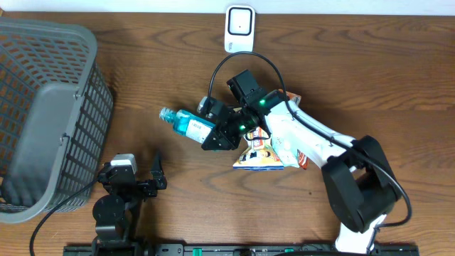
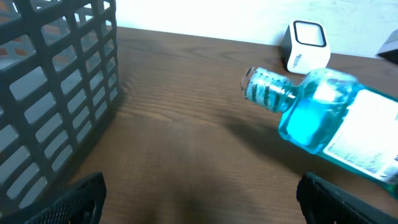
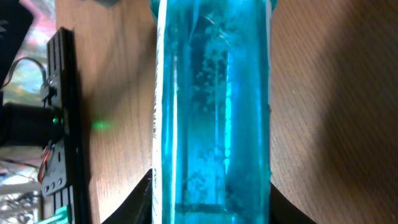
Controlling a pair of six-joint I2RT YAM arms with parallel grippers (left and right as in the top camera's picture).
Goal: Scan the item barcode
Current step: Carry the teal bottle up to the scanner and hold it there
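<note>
1. Clear plastic bottle of blue liquid [image 1: 186, 122] is lying sideways in the black right gripper [image 1: 222, 134], whose jaws are clamping its body. Its cap is pointing toward the grey mesh basket [image 1: 92, 107].
2. It is hovering over the middle of the brown wooden tabletop [image 1: 355, 64], well apart from the white boxy scanner [image 1: 239, 28] and just beside a colourful snack bag [image 1: 259, 156].
3. The left gripper [image 1: 141, 168] is sitting near the front edge, jaws spread wide.

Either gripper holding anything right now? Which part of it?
Right gripper holds the blue bottle by its body near the base, cap pointing away. Left gripper is open and empty.
</note>
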